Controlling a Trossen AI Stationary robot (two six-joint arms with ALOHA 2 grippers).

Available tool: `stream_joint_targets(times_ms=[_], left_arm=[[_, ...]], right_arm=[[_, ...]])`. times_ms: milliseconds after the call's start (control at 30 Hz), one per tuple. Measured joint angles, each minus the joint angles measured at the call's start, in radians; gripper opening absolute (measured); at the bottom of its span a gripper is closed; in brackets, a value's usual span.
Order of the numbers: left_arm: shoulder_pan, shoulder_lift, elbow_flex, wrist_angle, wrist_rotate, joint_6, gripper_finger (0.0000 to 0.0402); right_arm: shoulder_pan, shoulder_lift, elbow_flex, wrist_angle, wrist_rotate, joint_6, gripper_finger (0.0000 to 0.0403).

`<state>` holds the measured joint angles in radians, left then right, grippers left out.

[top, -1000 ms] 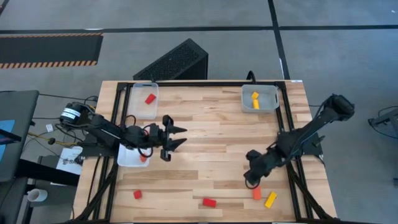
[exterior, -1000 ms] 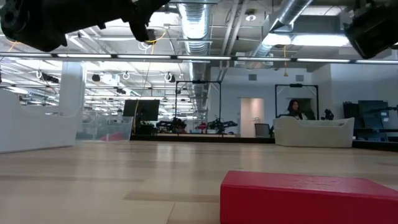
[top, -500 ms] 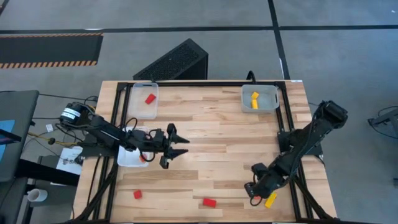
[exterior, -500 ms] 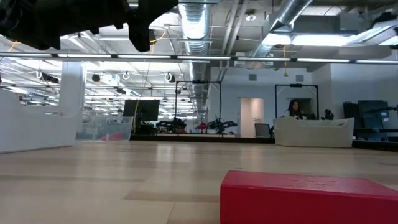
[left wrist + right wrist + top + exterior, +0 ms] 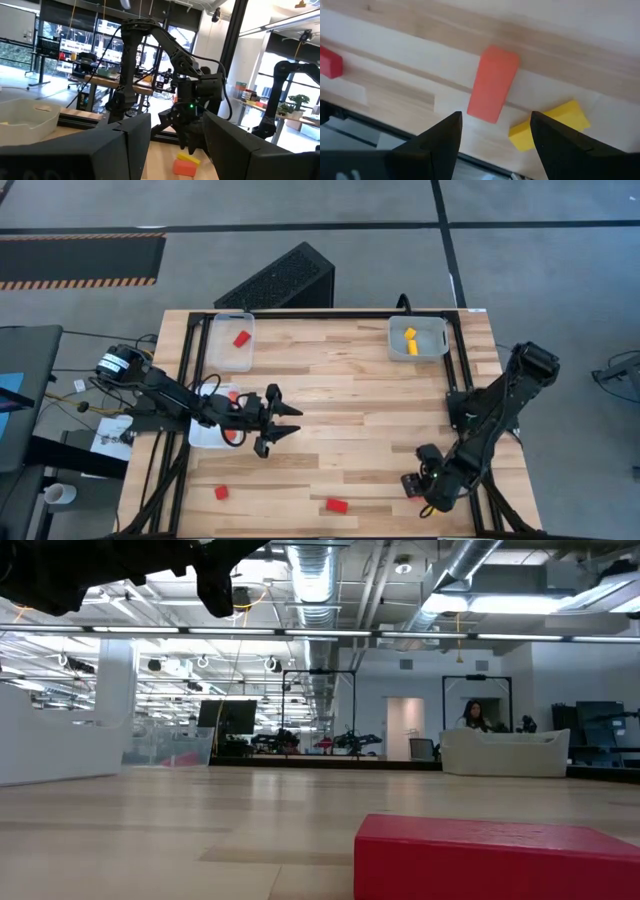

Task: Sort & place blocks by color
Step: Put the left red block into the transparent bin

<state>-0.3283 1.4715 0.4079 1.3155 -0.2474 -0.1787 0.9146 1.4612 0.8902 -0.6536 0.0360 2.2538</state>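
Note:
My right gripper (image 5: pixel 414 484) (image 5: pixel 494 131) hovers open near the table's near right corner. Its fingers stand above and on either side of an orange block (image 5: pixel 492 84) (image 5: pixel 408 482) that lies flat on the wood. A yellow block (image 5: pixel 550 125) lies beside the orange one, hidden under the arm in the high view. My left gripper (image 5: pixel 294 421) (image 5: pixel 175 145) is open in the air left of the table's middle and holds nothing. Two red blocks (image 5: pixel 221 492) (image 5: pixel 336 505) lie near the near edge; one fills the low view's foreground (image 5: pixel 495 855).
A clear tray (image 5: pixel 232 355) at the far left holds a red block (image 5: pixel 241 338). A tray (image 5: pixel 435 337) at the far right holds yellow blocks (image 5: pixel 410 340). A third tray (image 5: pixel 205 435) sits under my left arm with an orange-red piece (image 5: pixel 230 436). A person sits far back (image 5: pixel 472 716).
My right gripper has moved toward the near edge and lowered over the orange and yellow blocks, so the arm now covers the yellow one from above. My left gripper has drifted slightly toward the near edge. No block has moved.

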Motion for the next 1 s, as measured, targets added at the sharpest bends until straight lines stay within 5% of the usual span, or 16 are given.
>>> stream_joint_targets(times_ms=[233, 400, 767, 1000], left_arm=[[0.000, 0.000, 0.000, 0.004, -0.001, 0.004, 0.0169], [0.000, 0.000, 0.000, 0.003, -0.002, 0.008, 0.0169], [0.000, 0.000, 0.000, 0.003, -0.003, 0.009, 0.0169], [0.000, 0.000, 0.000, -0.002, -0.002, 0.009, 0.0169]], right_arm=[[-0.040, 0.037, -0.001, 0.009, 0.038, -0.109, 0.0260], [-0.136, 0.085, 0.029, 0.108, 0.048, -0.407, 0.0260], [-0.287, 0.318, 0.374, 0.033, 0.053, -1.141, 0.0236], [-0.326, 0.477, 0.484, -0.035, -0.160, -1.270, 0.0227]])
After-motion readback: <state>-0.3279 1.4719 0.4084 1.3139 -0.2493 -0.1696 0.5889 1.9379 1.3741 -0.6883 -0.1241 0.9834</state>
